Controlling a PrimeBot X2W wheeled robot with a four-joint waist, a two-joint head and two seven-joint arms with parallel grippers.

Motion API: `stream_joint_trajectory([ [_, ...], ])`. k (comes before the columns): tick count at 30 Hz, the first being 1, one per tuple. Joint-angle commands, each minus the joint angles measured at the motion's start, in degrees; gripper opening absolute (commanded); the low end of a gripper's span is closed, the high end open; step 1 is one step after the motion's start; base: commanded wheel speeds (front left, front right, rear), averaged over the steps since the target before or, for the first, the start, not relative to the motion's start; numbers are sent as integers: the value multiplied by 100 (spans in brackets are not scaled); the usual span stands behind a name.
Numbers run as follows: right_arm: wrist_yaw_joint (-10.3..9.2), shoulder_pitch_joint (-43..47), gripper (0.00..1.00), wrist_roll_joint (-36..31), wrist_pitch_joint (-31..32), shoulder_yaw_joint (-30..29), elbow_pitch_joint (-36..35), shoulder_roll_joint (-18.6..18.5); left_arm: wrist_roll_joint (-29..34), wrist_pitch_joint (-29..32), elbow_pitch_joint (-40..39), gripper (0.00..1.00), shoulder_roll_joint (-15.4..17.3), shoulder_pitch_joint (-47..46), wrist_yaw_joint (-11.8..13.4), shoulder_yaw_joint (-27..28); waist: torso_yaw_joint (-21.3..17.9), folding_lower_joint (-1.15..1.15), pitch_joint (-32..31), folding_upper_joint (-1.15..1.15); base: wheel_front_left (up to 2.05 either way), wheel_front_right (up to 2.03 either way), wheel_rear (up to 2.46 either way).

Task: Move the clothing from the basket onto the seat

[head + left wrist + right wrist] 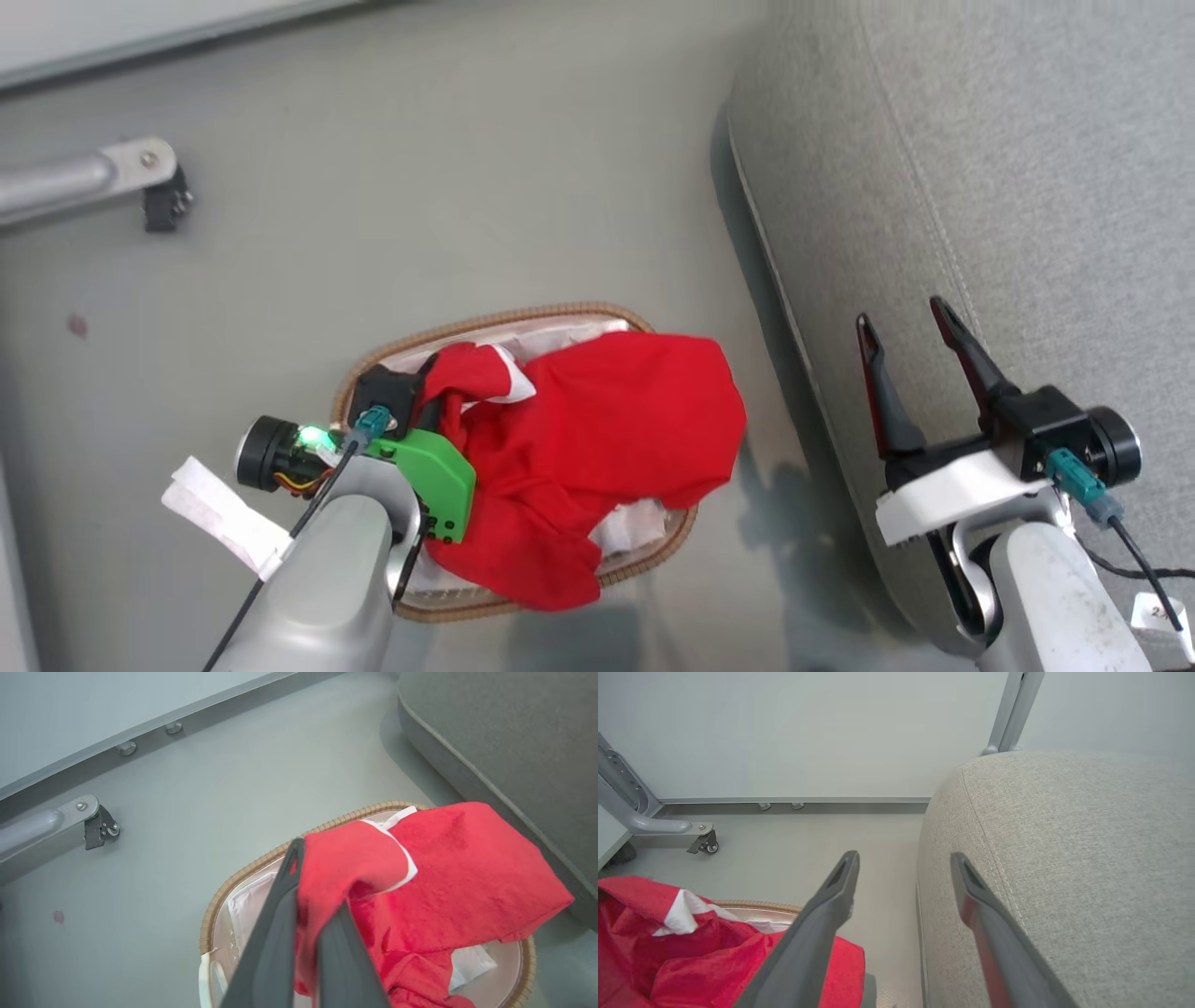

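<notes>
The left end effector (pixel 318 882) is clamped on a fold of the red clothing (pixel 607 439), with the fabric pinched between its two dark fingers (pixel 266 933) near the white trim. The rest of the clothing lies heaped in the basket (pixel 523 313) and spills over the rim on the side toward the seat (pixel 1027 187). The basket stands on the floor (pixel 420 187), just beside the seat. The right end effector (pixel 901 313) hangs over the seat's edge with its fingers spread and nothing between them.

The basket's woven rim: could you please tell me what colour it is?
The basket rim is light brown, clearest in the left wrist view.
</notes>
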Motion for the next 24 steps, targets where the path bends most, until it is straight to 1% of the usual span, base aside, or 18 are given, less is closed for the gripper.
stream_joint_trajectory([
  [1, 0, 164, 100, -62, -29, -20, 37, -23, -33, -22, -172, 0, 0, 155, -21, 32, 291, 0, -880, 0, 0, 0, 0],
  [5, 0, 392, 100, -123, -30, -34, 88, -24, 0, -21, -832, 0, 18, 340, 26, 102, 318, 0, -1323, 0, 0, 0, 0],
  [11, -1, 706, 100, -198, -30, -67, 142, -22, 138, -22, -1603, 0, 113, 348, -38, 82, 313, 0, -1856, 0, 0, 0, 0],
  [16, -1, 857, 100, -263, -30, -29, 172, -22, 193, -23, -1987, 0, 239, -19, -103, 35, 268, 0, -2195, 0, 0, 0, 0],
  [24, -1, 937, 100, -303, -30, 196, 150, -22, 216, 143, -2213, 0, 526, -925, -193, -151, 164, 0, -2472, 0, 0, 0, 0],
])
